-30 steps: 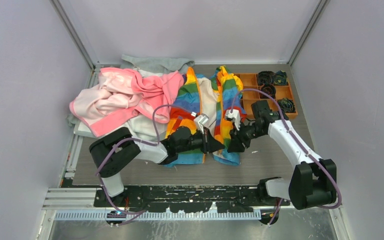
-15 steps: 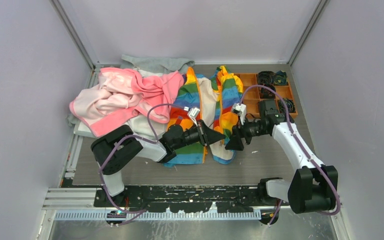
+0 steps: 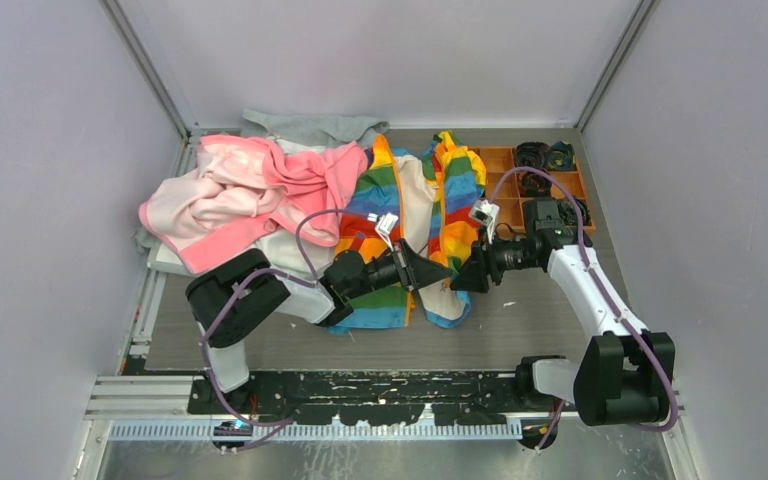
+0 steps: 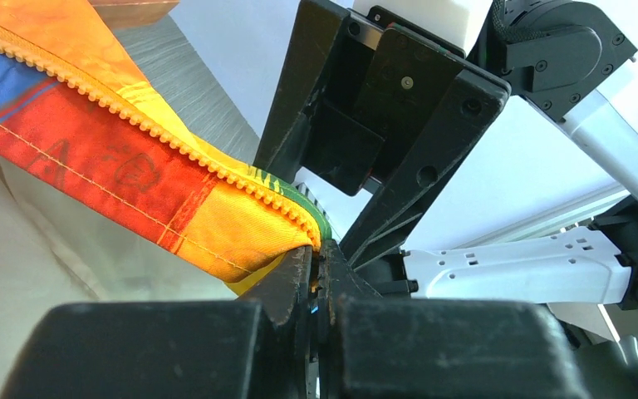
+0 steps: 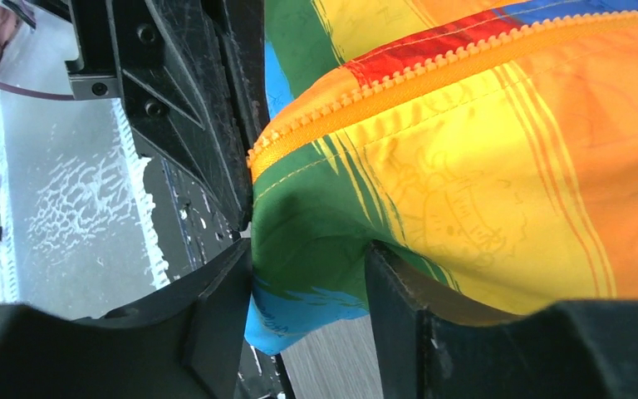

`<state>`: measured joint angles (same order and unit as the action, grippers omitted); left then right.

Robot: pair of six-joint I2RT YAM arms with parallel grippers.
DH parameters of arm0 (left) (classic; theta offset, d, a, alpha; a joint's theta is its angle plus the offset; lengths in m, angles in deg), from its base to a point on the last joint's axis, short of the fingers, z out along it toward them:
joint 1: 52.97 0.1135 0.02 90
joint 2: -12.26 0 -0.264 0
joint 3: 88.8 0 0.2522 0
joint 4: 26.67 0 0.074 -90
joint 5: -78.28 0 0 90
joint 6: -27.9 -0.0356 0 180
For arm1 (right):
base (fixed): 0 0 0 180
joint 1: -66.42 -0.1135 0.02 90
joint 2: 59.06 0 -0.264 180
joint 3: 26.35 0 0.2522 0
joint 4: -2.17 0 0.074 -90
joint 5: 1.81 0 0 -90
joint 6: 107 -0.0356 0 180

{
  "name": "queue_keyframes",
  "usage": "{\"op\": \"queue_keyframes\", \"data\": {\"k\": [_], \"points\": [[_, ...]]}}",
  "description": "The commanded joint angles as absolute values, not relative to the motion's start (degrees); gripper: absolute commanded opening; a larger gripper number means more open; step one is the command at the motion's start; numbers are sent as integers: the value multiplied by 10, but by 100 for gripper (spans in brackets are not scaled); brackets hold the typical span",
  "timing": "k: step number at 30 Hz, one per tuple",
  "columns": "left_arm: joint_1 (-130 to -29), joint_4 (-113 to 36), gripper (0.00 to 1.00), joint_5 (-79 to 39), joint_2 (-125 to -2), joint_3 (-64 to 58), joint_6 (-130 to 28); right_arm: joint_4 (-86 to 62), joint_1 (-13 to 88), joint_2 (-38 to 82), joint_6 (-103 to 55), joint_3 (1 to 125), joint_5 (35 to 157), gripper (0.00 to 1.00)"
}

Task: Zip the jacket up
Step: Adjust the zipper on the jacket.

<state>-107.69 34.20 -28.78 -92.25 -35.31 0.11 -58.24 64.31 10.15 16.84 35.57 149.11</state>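
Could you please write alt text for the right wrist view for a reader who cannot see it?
The right tool has a green-and-yellow fold of the rainbow-striped jacket between its two parted black fingers. Its orange zipper runs along the edge above, rising to the right, and the black tip of the left tool meets that edge at left.

walls (image 3: 50,150): plain pale grey panels, three sides | corner posts (image 3: 151,68): aluminium | tabletop (image 3: 520,325): grey wood grain | near edge: black rail (image 3: 360,392), scuffed metal sheet (image 3: 360,462) | light: even, soft
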Motion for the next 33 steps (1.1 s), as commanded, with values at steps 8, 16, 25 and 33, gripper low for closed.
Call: {"op": "queue_keyframes", "data": {"k": [8,16,25,33], "points": [[-1075,411,0,-309,-926,-348,18,-586,646,89,178,373,1543,21],[-1072,393,10,-297,-920,-363,-7,-658,649,93,254,393,1545,1],[-1072,342,26,-307,-914,-358,-26,-658,649,97,257,390,1541,1],[-1073,306,28,-320,-917,-338,-29,-653,648,99,255,388,1528,1]]}}
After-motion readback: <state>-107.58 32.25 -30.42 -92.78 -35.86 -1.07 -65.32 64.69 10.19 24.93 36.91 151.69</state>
